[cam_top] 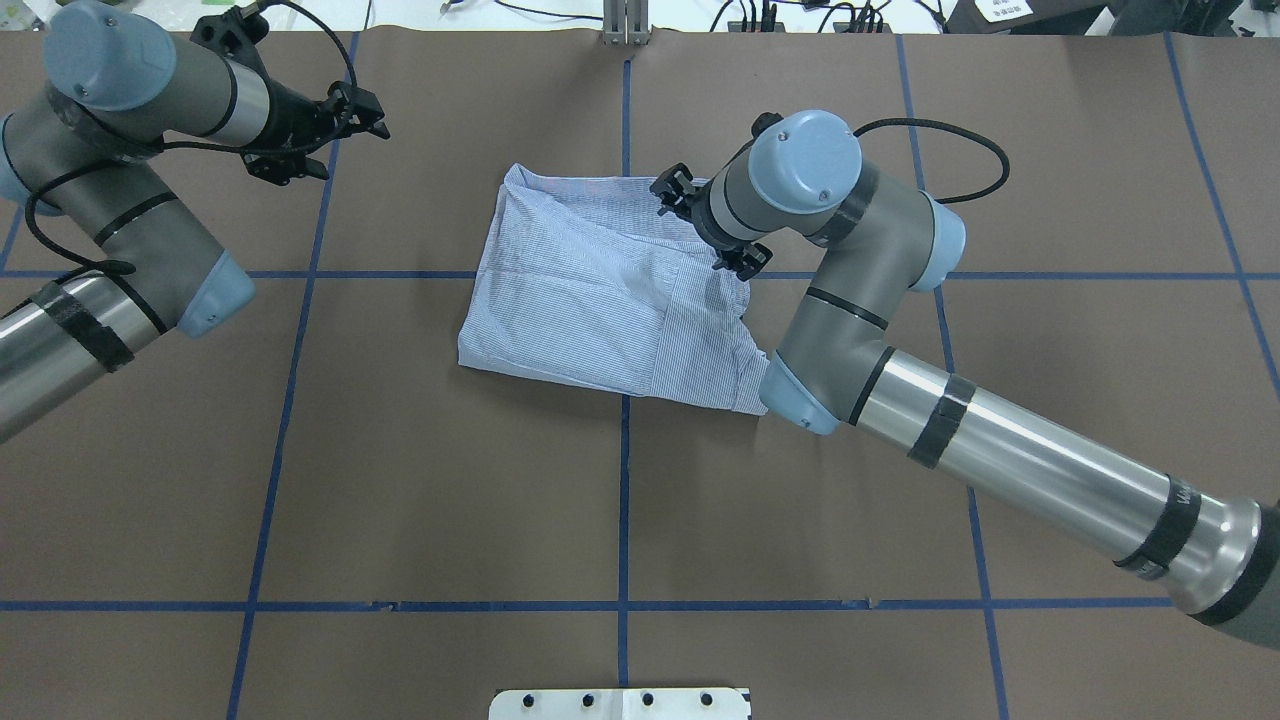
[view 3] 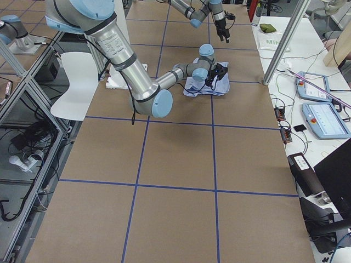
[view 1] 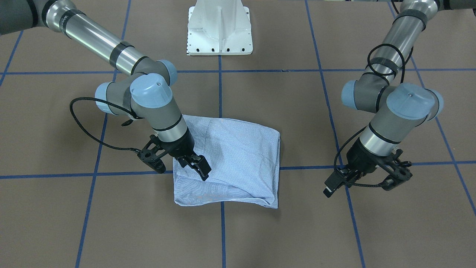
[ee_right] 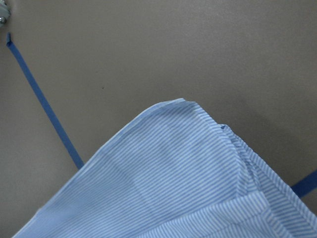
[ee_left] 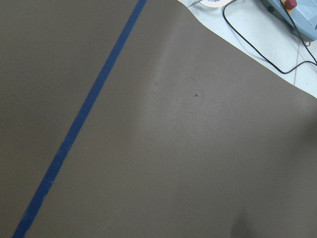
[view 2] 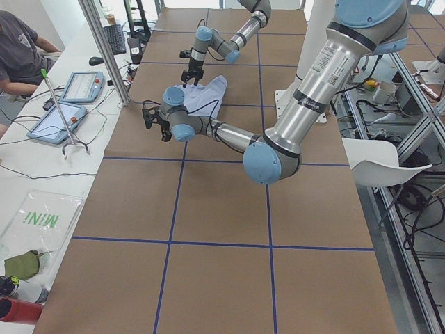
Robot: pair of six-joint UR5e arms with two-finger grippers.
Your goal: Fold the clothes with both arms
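Overhead exterior, folded shirt (cam_top: 590,290) long axis approx L-R, R claw (view 1: 182,169) open over it, L claw (cam_top: 345,148) open, both empty

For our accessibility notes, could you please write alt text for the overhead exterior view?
A folded light blue striped shirt lies on the brown table. The right arm has its jaws over the shirt's far right edge; the left arm is at far left.

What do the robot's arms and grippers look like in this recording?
The left arm and right arm are silver-grey tubes with grey joints, light blue caps and black bands. Black cables loop beside each wrist. The left gripper and right gripper are black, two-fingered, skeletal frames.
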